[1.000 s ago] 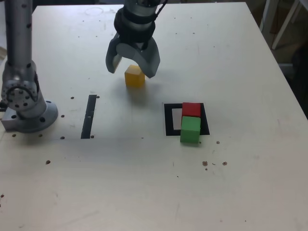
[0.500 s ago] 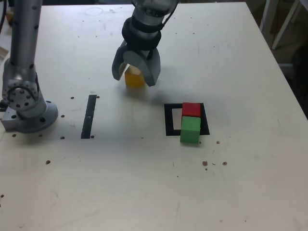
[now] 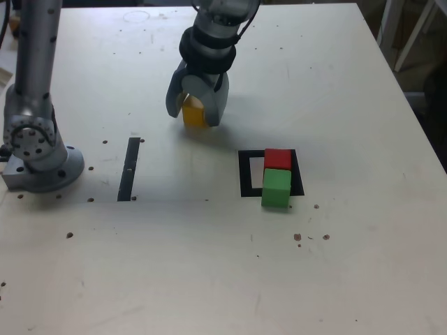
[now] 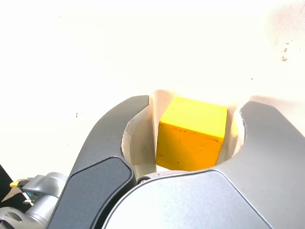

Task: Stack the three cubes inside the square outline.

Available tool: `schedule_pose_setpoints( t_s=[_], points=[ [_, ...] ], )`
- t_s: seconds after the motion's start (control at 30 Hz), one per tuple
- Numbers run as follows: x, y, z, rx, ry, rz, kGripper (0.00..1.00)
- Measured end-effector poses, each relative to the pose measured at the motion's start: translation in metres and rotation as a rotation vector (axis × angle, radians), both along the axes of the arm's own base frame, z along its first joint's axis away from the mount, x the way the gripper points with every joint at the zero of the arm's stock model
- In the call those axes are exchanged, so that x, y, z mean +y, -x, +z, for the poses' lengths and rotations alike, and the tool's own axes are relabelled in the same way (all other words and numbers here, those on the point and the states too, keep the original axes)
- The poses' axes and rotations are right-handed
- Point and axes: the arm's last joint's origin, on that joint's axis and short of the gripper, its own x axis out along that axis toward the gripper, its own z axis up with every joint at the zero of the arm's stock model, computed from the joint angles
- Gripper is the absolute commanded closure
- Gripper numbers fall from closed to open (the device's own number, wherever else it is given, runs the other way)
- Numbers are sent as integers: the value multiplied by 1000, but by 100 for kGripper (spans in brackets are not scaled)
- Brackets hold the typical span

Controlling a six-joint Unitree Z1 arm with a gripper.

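While the yellow cube [image 3: 195,112] sits on the desk [image 3: 335,84] directly between the fingers [image 3: 213,112], they stand narrowed around it, though firm contact on both faces cannot be told. The square outline [image 3: 246,173] lies toward the exterior view's right and nearer the camera, with the red cube [image 3: 277,158] inside its right part and the green cube [image 3: 276,188] on its near border.

A large pale table [image 3: 335,279] with small dark specks filled almost the whole exterior view. A narrow black strip [image 3: 128,169] lay on it. White furniture legs [image 3: 412,35] stood behind its far right corner.
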Motion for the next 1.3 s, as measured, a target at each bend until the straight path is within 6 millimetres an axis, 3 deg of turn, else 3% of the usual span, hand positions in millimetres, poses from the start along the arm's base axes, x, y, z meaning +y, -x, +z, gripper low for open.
schedule_pose_setpoints(
  t_s=[0.47,0.93,1.3],
  points=[
    [-5,-3,11,-7,-21,55,67],
    [-79,-44,80,-114,9,9,67],
    [-113,-72,80,-137,48,83,67]
  ],
)
